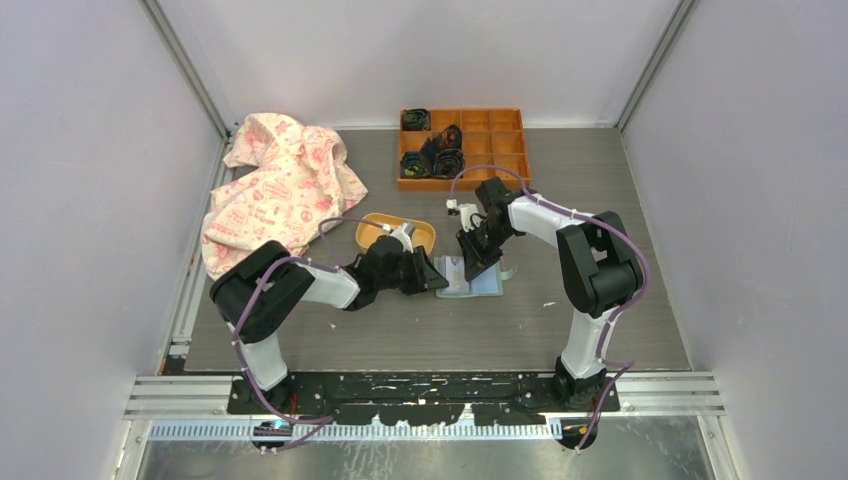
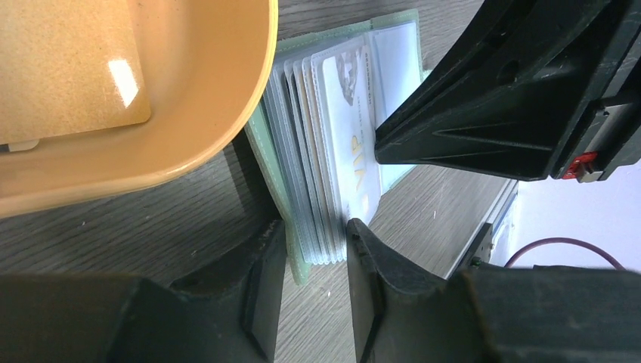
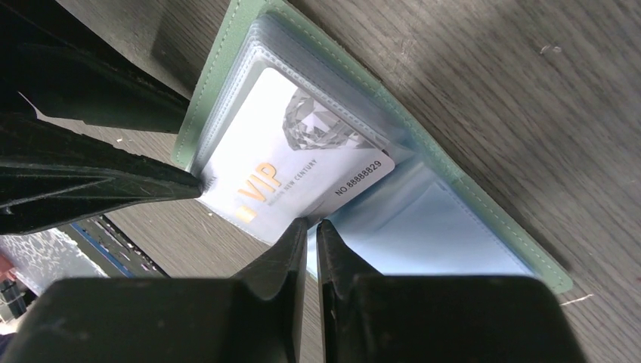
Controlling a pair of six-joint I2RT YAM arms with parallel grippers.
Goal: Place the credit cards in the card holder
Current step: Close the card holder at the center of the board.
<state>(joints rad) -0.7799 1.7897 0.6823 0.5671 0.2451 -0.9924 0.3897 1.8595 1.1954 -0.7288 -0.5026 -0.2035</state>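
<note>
Tabletop point(image 3: 484, 83): matt grey wood grain, faintly scratched. Holder point(image 3: 227, 53): matt mint leatherette, stitched edge, with glossy clear plastic sleeves point(image 2: 302, 151). Card point(image 3: 302, 159): smooth, glossy plastic. Dish point(image 2: 219, 98) beside the holder: smooth, shiny. Fingers point(image 2: 370, 280): matt black plastic.

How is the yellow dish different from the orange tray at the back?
The yellow dish is oval with one open space; the orange tray is rectangular with many small compartments. The dish sits beside the card holder; the tray sits at the far edge. The tray holds dark rolled things. Both are orange-toned.

left claw point(image 2: 314, 257): fingers part-spread, low | right claw point(image 3: 311, 231): nearly closed, angled down
</note>
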